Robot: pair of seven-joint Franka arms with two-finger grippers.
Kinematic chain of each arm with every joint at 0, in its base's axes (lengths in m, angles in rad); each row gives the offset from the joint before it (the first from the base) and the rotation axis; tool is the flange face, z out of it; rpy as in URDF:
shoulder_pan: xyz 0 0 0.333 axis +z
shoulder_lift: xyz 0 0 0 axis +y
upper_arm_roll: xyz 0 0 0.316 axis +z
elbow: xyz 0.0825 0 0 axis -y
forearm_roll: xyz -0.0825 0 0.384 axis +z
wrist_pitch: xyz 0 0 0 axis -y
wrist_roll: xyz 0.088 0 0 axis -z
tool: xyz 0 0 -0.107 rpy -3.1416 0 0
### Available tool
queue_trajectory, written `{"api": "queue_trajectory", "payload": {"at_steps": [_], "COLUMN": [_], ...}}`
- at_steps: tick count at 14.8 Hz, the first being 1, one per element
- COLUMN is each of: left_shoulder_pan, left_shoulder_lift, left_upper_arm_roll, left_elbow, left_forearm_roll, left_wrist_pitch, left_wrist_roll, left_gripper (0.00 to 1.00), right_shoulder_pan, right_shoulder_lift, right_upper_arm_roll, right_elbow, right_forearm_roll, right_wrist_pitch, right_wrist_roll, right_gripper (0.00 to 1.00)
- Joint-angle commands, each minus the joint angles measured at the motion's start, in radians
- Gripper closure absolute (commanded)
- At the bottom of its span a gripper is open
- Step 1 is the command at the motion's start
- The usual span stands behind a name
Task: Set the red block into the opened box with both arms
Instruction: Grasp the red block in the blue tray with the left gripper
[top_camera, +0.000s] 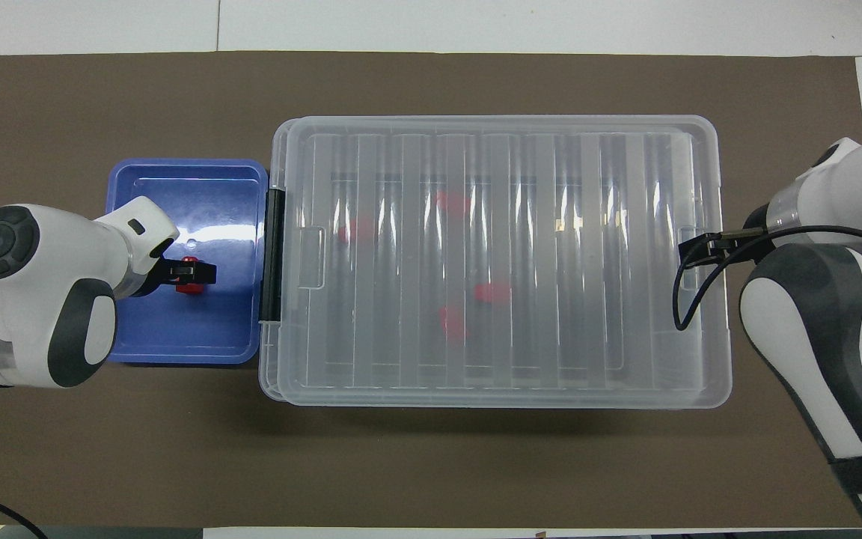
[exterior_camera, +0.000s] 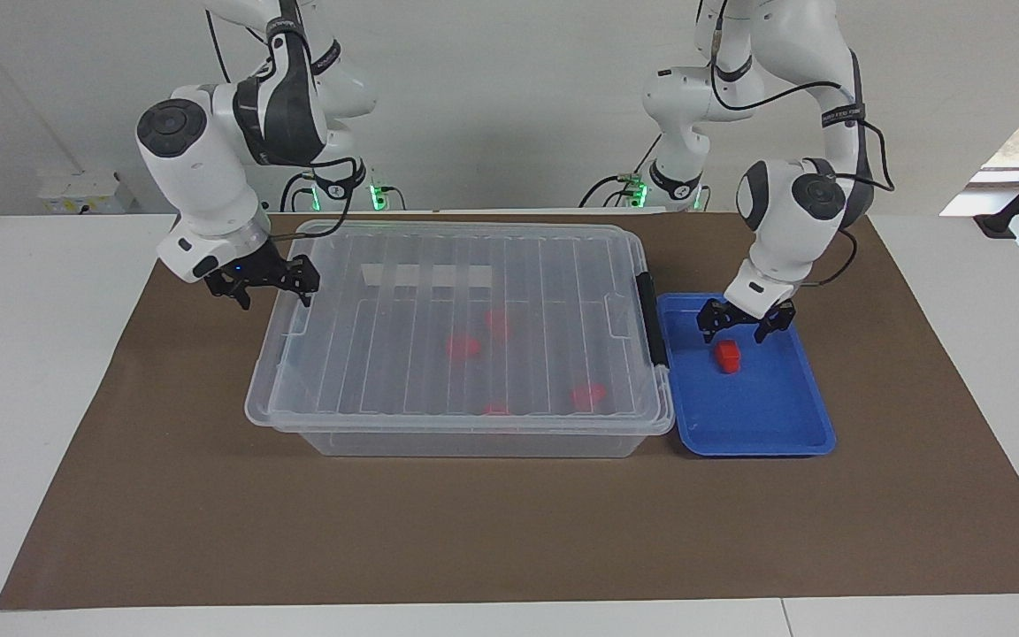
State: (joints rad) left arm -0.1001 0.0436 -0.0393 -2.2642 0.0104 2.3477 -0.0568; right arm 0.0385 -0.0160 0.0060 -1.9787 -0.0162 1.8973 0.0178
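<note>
The red block (exterior_camera: pixel 727 356) lies in a shallow blue tray (exterior_camera: pixel 766 416) beside the box, toward the left arm's end of the table. My left gripper (exterior_camera: pixel 733 331) hangs open just over the block, its fingers still above it and clear of it. From overhead the left gripper (top_camera: pixel 191 273) covers most of the red block (top_camera: pixel 191 288). The box (exterior_camera: pixel 474 440) is a clear bin whose ribbed lid (exterior_camera: pixel 439 292) lies on top. My right gripper (exterior_camera: pixel 272 295) is open over the lid's rim at the right arm's end, holding nothing.
Several more red blocks (exterior_camera: pixel 463 346) show blurred through the lid inside the box. A black latch (exterior_camera: pixel 648 318) sits on the box end next to the tray. A brown mat (exterior_camera: pixel 509 531) covers the table.
</note>
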Motion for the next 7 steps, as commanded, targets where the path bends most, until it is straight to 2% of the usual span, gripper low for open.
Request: {"api": "queue_trajectory", "payload": {"at_steps": [1,4,7], "left_shoulder_pan": [-0.001,0.000,0.003], "left_shoulder_lift": [0.004,0.033,0.033], "left_upper_arm_roll": [0.006,0.006,0.007], "left_elbow": [-0.057,-0.069,-0.095], "left_forearm_roll": [0.007,0.007,0.007], "left_wrist_pitch": [0.096,0.169,0.182], "left_wrist_roll": [-0.026,-0.026,-0.023], "left_gripper": [0.00,0.00,0.00], "right_shoulder_pan": [-0.019,-0.046,-0.066], "right_shoulder_lift": [-0.025,-0.028,-0.028], "right_upper_arm_roll": [0.006,0.005,0.005], "right_elbow": [-0.058,-0.065,-0.068], "right_forearm_roll": [0.012,0.007,0.002], "right_wrist_pitch": [0.031,0.029,0.029], "right_wrist_roll": [-0.041,-0.056,-0.081], "right_gripper": [0.00,0.00,0.00]}}
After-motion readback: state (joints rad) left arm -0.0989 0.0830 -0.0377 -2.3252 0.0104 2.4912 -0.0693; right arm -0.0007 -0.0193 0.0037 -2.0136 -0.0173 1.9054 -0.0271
